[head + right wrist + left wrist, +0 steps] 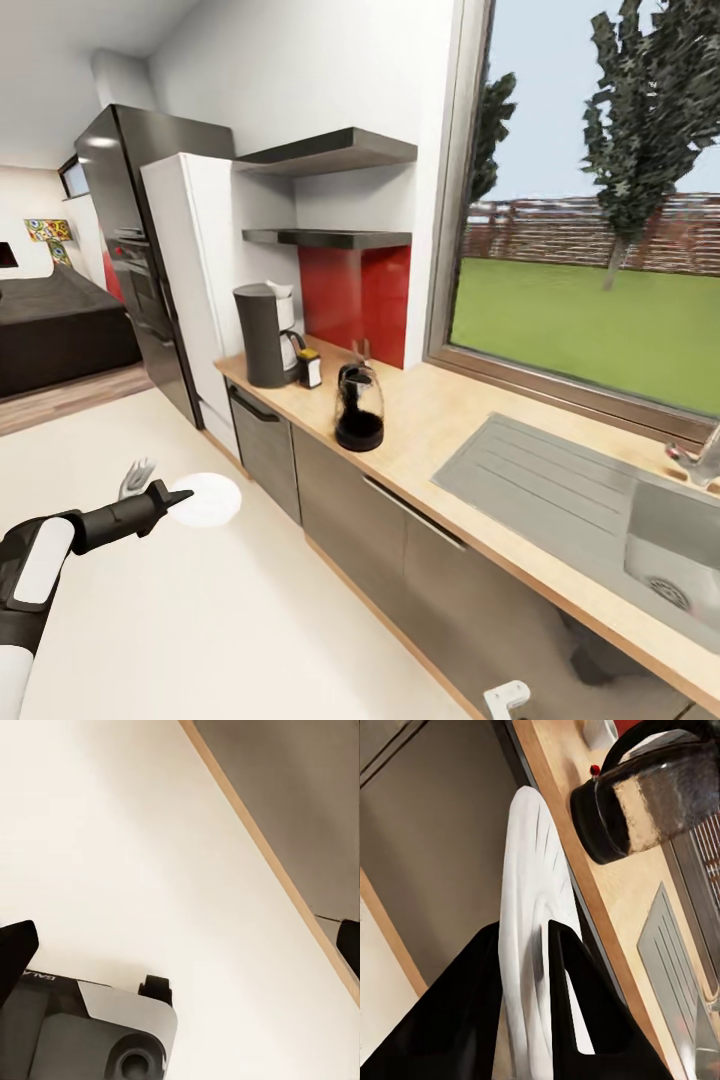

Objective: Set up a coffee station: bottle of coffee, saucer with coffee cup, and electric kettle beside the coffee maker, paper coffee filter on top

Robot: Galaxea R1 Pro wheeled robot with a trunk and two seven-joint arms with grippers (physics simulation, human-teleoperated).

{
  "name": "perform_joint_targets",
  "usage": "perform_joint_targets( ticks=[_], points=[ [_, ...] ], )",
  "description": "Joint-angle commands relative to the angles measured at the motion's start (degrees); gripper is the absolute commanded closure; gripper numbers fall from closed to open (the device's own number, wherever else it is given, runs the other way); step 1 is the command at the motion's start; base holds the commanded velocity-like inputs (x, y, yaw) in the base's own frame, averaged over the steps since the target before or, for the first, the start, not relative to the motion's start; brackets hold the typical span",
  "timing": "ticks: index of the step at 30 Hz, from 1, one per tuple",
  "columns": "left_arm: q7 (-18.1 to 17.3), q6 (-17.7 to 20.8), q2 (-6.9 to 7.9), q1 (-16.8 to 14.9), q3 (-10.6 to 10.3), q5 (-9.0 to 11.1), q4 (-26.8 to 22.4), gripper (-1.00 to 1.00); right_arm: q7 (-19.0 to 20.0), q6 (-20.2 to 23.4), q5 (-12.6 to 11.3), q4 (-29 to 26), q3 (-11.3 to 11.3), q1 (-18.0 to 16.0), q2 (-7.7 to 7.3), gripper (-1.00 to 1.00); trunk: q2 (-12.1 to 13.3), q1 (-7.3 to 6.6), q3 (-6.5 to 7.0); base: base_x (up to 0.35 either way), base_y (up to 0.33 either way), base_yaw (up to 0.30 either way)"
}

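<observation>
A: Wood worktop, the countertop (470,420), runs along the window wall with the steel sink (660,540) inset. Which task items stand on it?

B: Largest first: the coffee maker (262,335) stands at the far end by the red panel, with something white and pointed on its top, probably the filter (281,290), though it is too small to be sure. The kettle (359,407) stands on the worktop a little nearer the sink, near the coffee maker but apart from it. The bottle (310,368) sits just beside the coffee maker's base.

A: So what appears done?

B: Judged from this layout, the coffee maker, kettle and bottle are in place, and likely the filter.

A: And what remains?

B: The saucer (207,500) is off the counter, carried over the floor in front of the cabinets. The left gripper (180,497) is clamped on its rim; in the left wrist view the saucer (536,922) sits edge-on between the two black fingers (574,1012), with the kettle (660,795) beyond. It has yet to be set beside the coffee maker, and the cup then goes on it; where the cup is cannot be told.

A: The right gripper (180,945)?

B: Fingers wide apart, holding nothing, over floor and cabinet edge
</observation>
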Motion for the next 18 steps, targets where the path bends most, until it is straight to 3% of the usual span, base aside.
perform_joint_targets(
  ticks=[1, 18],
  points=[
    [-0.42, 0.23, -0.01, -0.07, 0.10, -0.41, 0.02, 1.00, 0.25, 0.31, 0.54, -0.14, -0.49, -0.02, 0.00, -1.00, -0.13, 0.06, -0.13, 0.247, 0.249, 0.000],
    [-0.42, 0.23, -0.01, -0.07, 0.17, -0.42, 0.02, 1.00, 0.16, 0.27, 0.63, -0.13, -0.49, -0.02, -0.09, -1.00, -0.13, 0.06, -0.13, 0.280, 0.212, 0.000]
  ],
)
